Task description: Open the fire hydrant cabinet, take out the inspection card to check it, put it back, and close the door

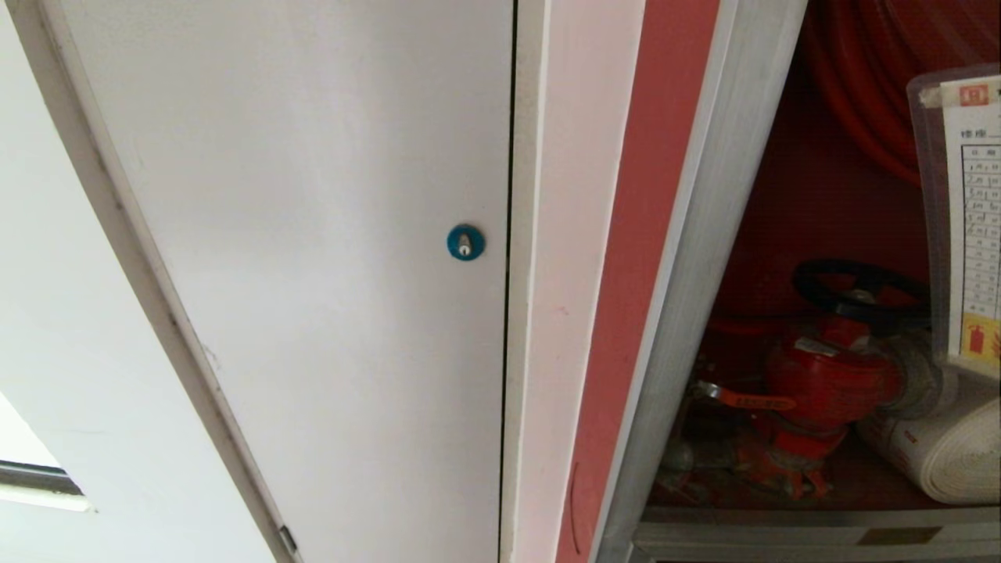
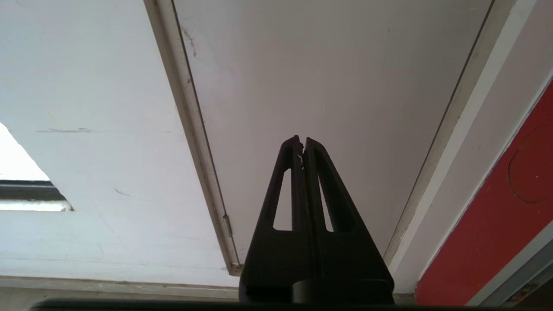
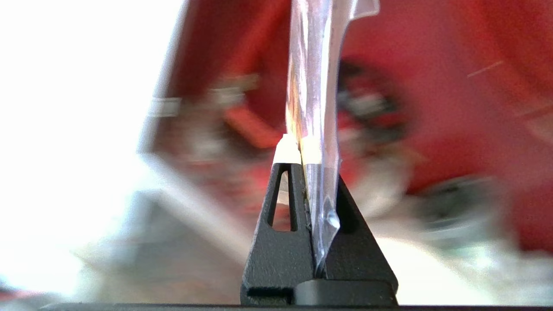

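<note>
Right gripper (image 3: 302,162) clamped on the card (image 1: 966,219), held in front of the open cabinet (image 1: 782,234)

The card, in a clear sleeve, hangs at the head view's right edge, in front of the red hose (image 1: 860,86) and just above the valve (image 1: 829,383) and white hose roll (image 1: 938,453); its right side is cut off. Left gripper (image 2: 302,142) is closed on nothing, facing the white door (image 1: 313,234)
</note>
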